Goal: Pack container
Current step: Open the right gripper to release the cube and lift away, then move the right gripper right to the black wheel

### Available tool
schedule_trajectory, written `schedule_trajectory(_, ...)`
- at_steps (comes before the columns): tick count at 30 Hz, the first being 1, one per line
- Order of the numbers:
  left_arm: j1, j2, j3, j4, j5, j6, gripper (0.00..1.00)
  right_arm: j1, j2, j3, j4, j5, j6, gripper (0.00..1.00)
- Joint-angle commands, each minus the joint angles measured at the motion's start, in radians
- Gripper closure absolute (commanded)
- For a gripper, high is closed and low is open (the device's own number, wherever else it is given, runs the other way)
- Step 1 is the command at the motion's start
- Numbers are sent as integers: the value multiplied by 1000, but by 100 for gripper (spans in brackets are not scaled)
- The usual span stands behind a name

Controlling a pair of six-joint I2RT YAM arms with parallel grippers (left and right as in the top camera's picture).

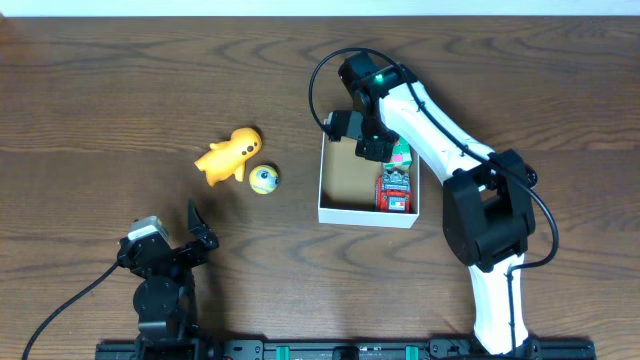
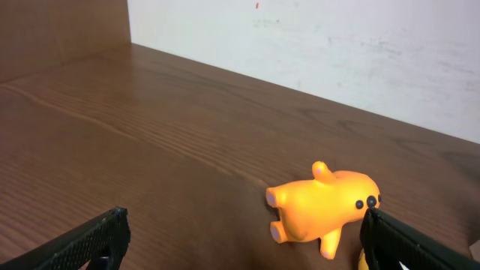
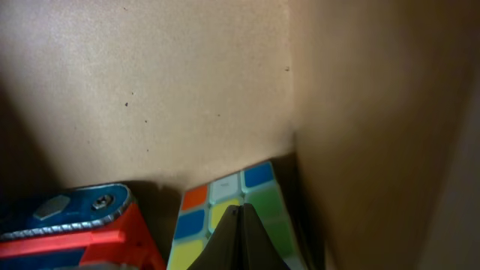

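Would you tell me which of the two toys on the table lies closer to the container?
The small yellow ball, just left of the container; the orange animal toy lies farther left.

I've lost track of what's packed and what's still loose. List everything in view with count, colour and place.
container: 1, white walls and brown inside, on the table right of centre
toy truck: 1, red with blue, inside the container, right side
puzzle cube: 1, multicoloured, inside the container, back right corner
toy animal: 1, orange, on the table left of the container
ball: 1, yellow with a blue eye, on the table beside the toy animal
table: 1, dark brown wood
left gripper: 1, black, open and empty, near the front left
right gripper: 1, black, shut, over the puzzle cube
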Motion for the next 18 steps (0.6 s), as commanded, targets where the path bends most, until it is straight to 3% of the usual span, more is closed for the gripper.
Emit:
schedule_trajectory(1, -3, -6, 1, 1, 0, 10, 2, -9, -66, 2, 0, 17, 5, 99)
schedule_trajectory(8, -3, -6, 1, 1, 0, 10, 2, -9, -126, 3, 31, -78, 95, 99)
schedule_trajectory(14, -3, -6, 1, 1, 0, 10, 2, -24, -235, 3, 142, -37, 406, 98)
schedule_trajectory(15, -3, -6, 1, 1, 0, 10, 2, -32, -261, 3, 154, -15, 468, 88)
schedule_trajectory(18, -3, -6, 1, 1, 0, 10, 2, -75, -332, 3, 156, 66, 620, 78)
